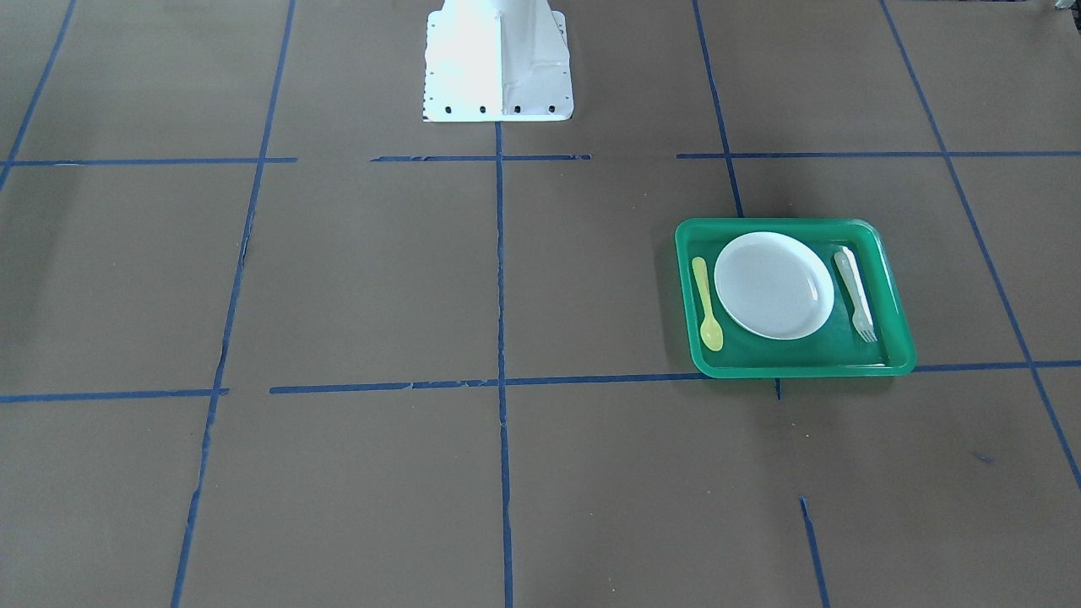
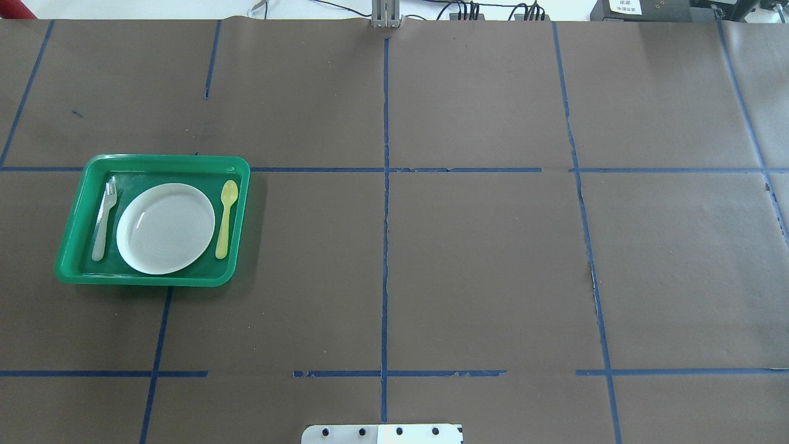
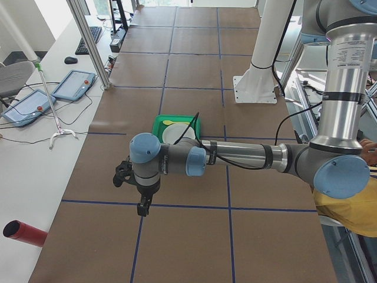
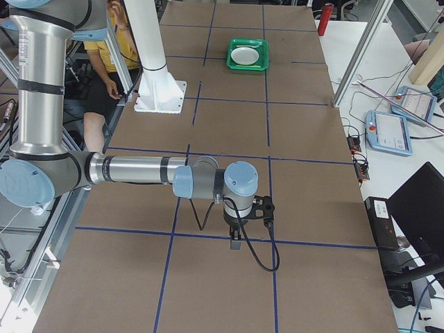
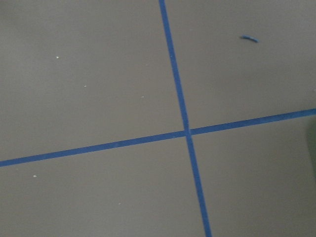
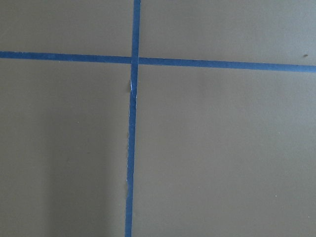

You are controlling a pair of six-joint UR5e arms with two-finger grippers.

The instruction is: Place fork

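The pale fork (image 1: 855, 291) lies flat in the green tray (image 1: 794, 368), beside the white plate (image 1: 773, 285). In the overhead view the fork (image 2: 103, 222) is left of the plate (image 2: 165, 228), inside the tray (image 2: 148, 280). My left gripper (image 3: 141, 207) hangs over bare table well away from the tray and shows only in the exterior left view. My right gripper (image 4: 234, 243) shows only in the exterior right view, far from the tray (image 4: 248, 54). I cannot tell whether either is open or shut. Both wrist views show only brown paper and blue tape.
A yellow spoon (image 1: 706, 304) lies in the tray on the plate's other side. The white robot base (image 1: 498, 63) stands at the table's middle edge. A person sits beside the robot (image 4: 104, 62). A red cylinder (image 3: 23, 233) lies off the table.
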